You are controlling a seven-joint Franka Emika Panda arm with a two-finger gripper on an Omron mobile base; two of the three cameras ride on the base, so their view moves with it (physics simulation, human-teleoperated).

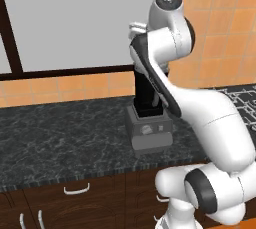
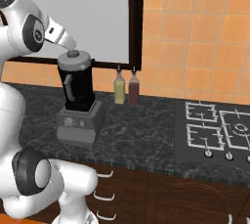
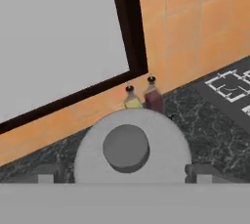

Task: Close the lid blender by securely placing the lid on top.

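Blender [image 2: 77,96]: black jar with grey side handle on a squat grey base with a round dial, standing on the dark marble surface [image 2: 141,130] below the window [image 2: 93,12]. Landmark for all entries.
Lid [image 2: 74,58]: light-grey disc with a raised round knob, sitting on top of the blender jar; in the hand view it lies just ahead of the camera, knob up.
Gripper [image 2: 70,47]: directly above the blender, at the lid's knob. Fingers [image 3: 202,173]: their two tips stand wide, one on each side of the lid's rim; whether they touch it cannot be told.
Yellow bottle [image 2: 119,87]: right of the blender, against the tiled wall.
Dark red bottle [image 2: 133,89]: just beside the yellow one, further right of the blender.
Hob [image 2: 219,129]: well apart, far right of the blender, set into the surface.
Drawers [image 2: 105,189]: below the blender, with pale handles.
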